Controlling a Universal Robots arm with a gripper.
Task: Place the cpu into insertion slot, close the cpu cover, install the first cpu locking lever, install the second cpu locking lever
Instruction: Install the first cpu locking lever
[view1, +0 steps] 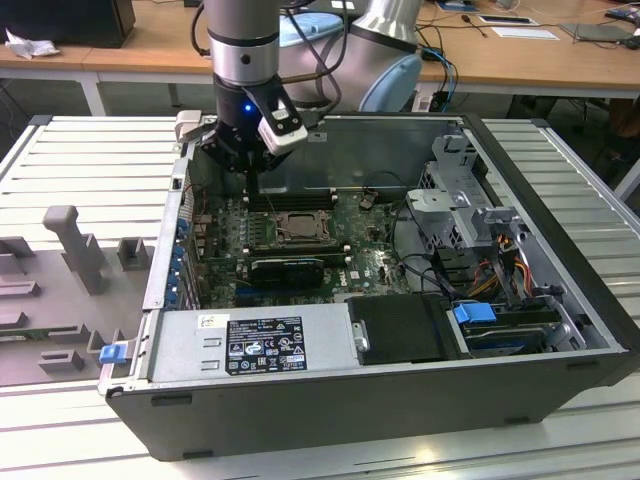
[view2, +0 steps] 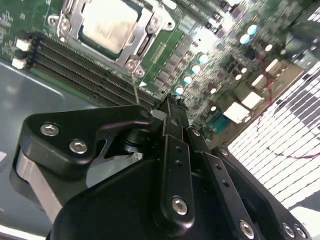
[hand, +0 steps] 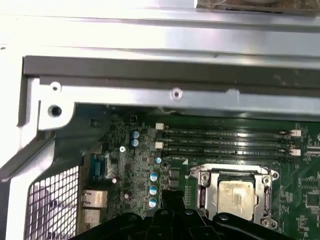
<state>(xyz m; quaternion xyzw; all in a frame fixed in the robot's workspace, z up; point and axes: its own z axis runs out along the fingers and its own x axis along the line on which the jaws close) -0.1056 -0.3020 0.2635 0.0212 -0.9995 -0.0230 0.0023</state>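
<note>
CPU seated under its closed cover, seen from the first wrist view

The cpu (hand: 235, 194) lies in the insertion slot (hand: 206, 196), framed by the cpu cover (hand: 232, 172); memory slots (hand: 227, 141) run at its 12 o'clock, blue capacitors (hand: 153, 189) at 9 o'clock, the case's metal wall (hand: 170, 95) beyond.

cpu (hand: 234, 194) pale silver square, seated flat in insertion slot (hand: 202, 196), cpu cover (hand: 231, 169) grey frame closed over it
</note>
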